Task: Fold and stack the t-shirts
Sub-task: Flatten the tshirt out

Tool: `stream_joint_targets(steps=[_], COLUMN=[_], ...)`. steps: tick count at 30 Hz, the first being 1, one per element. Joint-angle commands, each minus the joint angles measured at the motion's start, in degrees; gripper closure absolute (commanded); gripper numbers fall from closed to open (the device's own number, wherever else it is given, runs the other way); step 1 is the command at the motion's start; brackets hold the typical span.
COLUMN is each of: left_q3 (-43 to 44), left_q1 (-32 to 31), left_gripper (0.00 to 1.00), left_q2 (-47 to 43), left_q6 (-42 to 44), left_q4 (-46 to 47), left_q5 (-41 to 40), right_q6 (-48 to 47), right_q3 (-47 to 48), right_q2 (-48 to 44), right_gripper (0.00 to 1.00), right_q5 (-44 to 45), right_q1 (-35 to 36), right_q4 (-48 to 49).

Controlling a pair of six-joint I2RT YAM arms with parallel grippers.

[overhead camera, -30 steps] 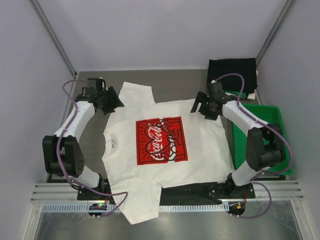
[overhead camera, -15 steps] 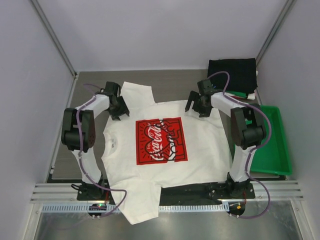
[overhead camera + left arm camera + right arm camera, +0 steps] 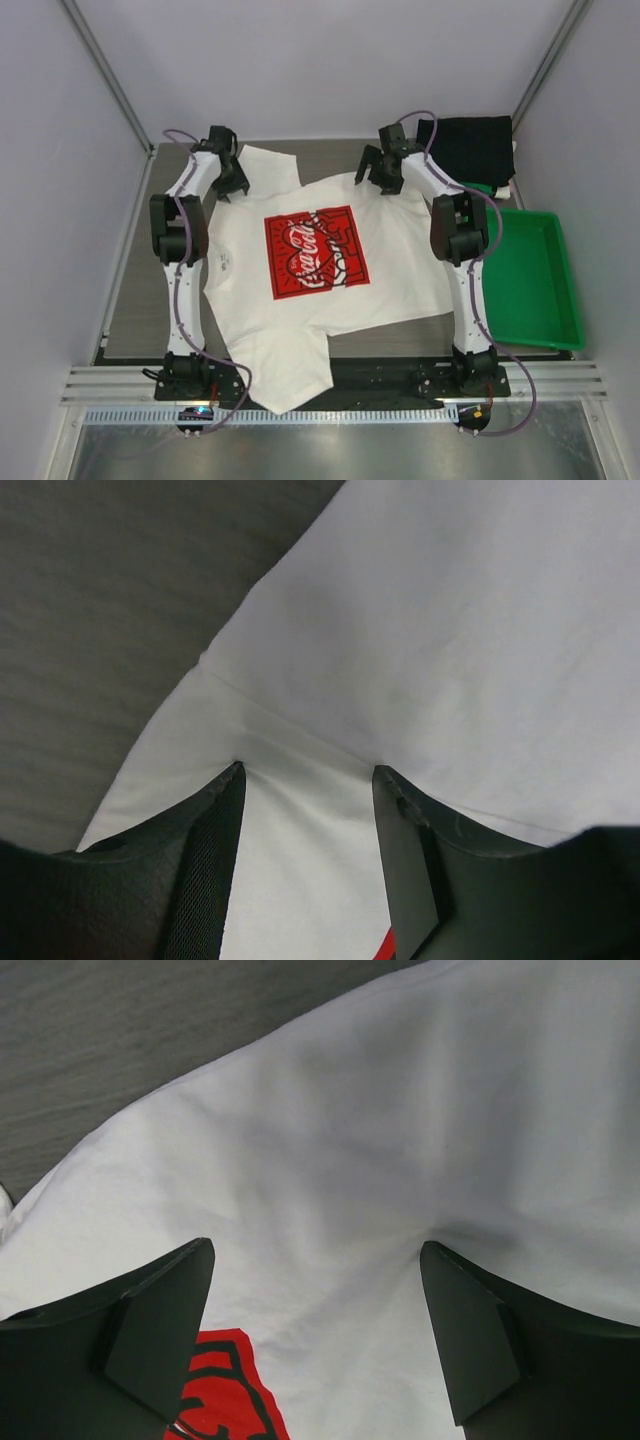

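Observation:
The white Coca-Cola t-shirt (image 3: 395, 280) lies flat, print (image 3: 315, 252) up, collar at the left, one sleeve hanging over the near edge. My left gripper (image 3: 228, 185) is open at the far left, both fingertips pressed onto the cloth near the sleeve seam, as the left wrist view (image 3: 307, 770) shows. My right gripper (image 3: 375, 178) is open at the shirt's far edge, tips pressed into the white cloth (image 3: 330, 1140) and dimpling it. Neither holds anything. A folded black t-shirt (image 3: 465, 145) lies at the far right corner.
A green plastic tray (image 3: 535, 290) stands at the right, beside the shirt's hem. Grey tabletop (image 3: 130, 290) shows to the left and along the far edge. Enclosure walls ring the table. The arm bases and a rail run along the near edge.
Both arms have stretched toward the far side with their tips on the shirt. The shirt has slid away from the near edge and turned slightly.

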Motion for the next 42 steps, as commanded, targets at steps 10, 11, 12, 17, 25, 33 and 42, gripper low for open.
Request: stream_joint_targets(steps=[10,11,12,17,25,33,42], left_q3=[34.58,35.02,35.12,24.42,-10.54,-48.59,-55.94], left_q1=[5.37,5.2,4.68,1.86,-6.04,-20.81,-27.4], left_gripper=[0.38,0.37,0.37,0.36,0.38,0.34,0.37], left_q2=[17.17,16.2,14.63,-5.04,-35.63,-67.87,-75.03], left_q6=[-4.53,-3.84,-3.39,-1.99,1.35,-9.0,-13.58], left_q4=[3.92,4.01,3.92,1.73,-12.51,-10.51,-10.58], left_q5=[2.64,3.08,3.26,3.69,0.54,-2.46,-0.25], right_q6=[7.2,6.85,5.98,5.53,0.71,-3.36,-6.34], right_q3=[26.74,28.16,29.65,41.69,56.0,60.34,17.88], right_q2=[15.12,15.21,15.13,14.51,10.82,6.08,-19.9], right_gripper=[0.03,0.03,0.02,0.0,0.0,0.0,0.0], right_q5=[-7.14,-6.45,-5.83,-4.86,2.67,14.11,30.14], right_q1=[1.93,1.93,1.93,1.41,3.95,11.6,14.41], right_q4=[-11.46,-12.33,-13.3,-19.54,-41.47,-52.33,-38.45])
